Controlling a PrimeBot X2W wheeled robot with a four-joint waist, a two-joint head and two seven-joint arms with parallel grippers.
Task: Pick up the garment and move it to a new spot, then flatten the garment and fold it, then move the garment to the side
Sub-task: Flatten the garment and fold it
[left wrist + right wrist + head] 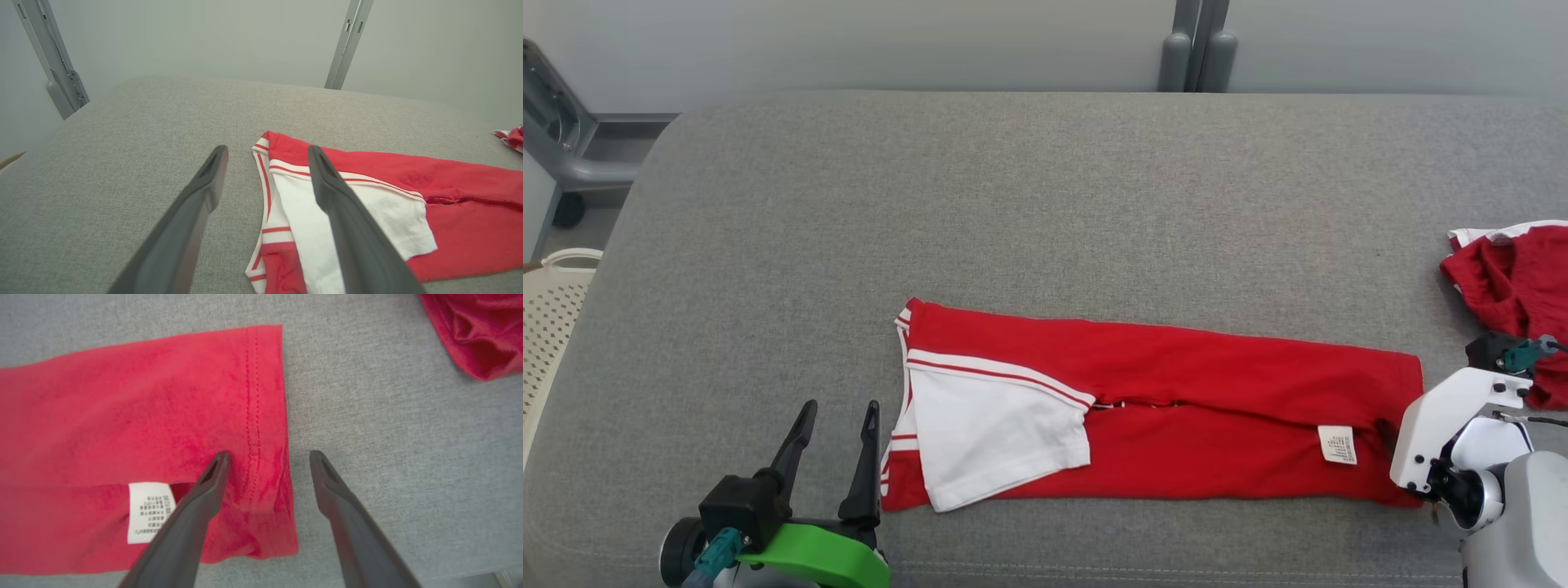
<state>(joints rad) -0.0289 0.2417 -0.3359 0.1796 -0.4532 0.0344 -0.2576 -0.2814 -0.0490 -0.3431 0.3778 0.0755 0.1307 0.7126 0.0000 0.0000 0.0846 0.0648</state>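
The garment (1176, 384) is a red shirt lying in a long folded strip across the grey cushioned surface (1013, 204). Its white sleeve (996, 425) lies on top at the left end, and a white label (149, 512) shows near the right end. My left gripper (840, 416) stands open just left of the sleeve end, with nothing between its fingers; in the left wrist view the left gripper (266, 154) points at the striped edge of the garment (449, 183). My right gripper (269, 457) is open and straddles the hem of the garment (122, 408): one finger over the cloth, the other over the bare surface.
A second, crumpled red and white garment (1515, 286) lies at the right edge, just beyond my right wrist (1445, 433). A cream perforated basket (551, 318) stands off the left end. A grey metal frame (564, 139) and a post (1196, 49) stand behind.
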